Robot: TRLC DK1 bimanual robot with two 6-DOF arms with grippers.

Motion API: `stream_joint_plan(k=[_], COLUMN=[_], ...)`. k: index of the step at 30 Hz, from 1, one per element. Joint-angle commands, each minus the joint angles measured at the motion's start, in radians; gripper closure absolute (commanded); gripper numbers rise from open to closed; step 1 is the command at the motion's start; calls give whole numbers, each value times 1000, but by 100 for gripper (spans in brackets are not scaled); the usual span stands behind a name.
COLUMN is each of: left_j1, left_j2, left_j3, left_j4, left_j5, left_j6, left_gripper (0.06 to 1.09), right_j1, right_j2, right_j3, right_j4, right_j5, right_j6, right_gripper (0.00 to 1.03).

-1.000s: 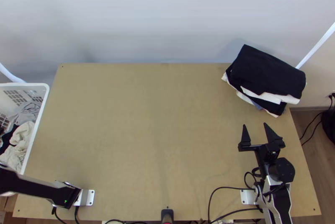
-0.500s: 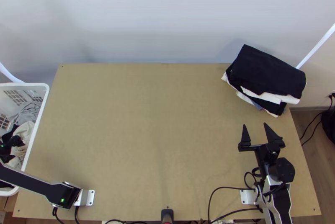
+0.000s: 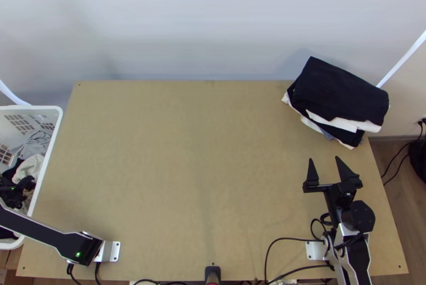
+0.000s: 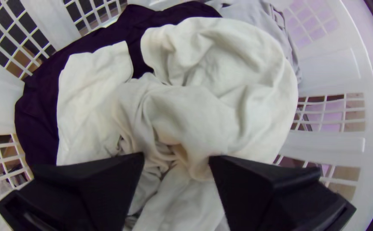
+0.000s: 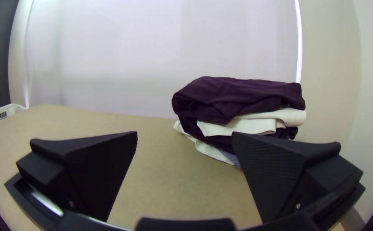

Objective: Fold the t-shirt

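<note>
Off-white cloth (image 4: 212, 107), presumably the t-shirt, lies bunched below the left gripper (image 4: 176, 158), which is spread wide, empty and newly arrived over the basket (image 4: 327, 144). Grasping appears due, folding unstarted; right gripper (image 5: 184, 133) likewise spread, empty

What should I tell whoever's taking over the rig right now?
Left gripper: open over bunched cream cloth in the basket.
Right gripper: open, nothing held, over the right side of the table.
Done: folded cloths stacked at the far right corner.
To do: lift a cloth out, spread it, fold it, probably stack it. Which one is a t-shirt, I can't tell.
</note>
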Motion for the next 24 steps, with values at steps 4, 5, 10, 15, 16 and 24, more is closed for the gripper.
stream_joint_plan(k=[4,5,10,15,16,24], left_j1=[3,3,7,5,5,-3], left_j2=[1,-5,-98,-273,-316,-660], left_j3=[0,0,-1,0,2,16], left_j4=[58,67,49,17,12,-10], left_j5=[80,80,84,101,103,133], left_j6=[59,62,36,-41,-56,-168], left_gripper=[105,105,105,105,105,105], right_j1=[-4,-4,-4,-4,-4,-4], right_j2=[-2,-2,-2,-2,-2,-2], right_j3=[-5,-5,-5,-5,-5,-5], right_j4=[-19,-19,-19,-19,-19,-19], right_j5=[12,10,10,10,10,10], right_j6=[-10,-10,-10,-10,-10,-10], right_gripper=[4,4,4,4,4,4])
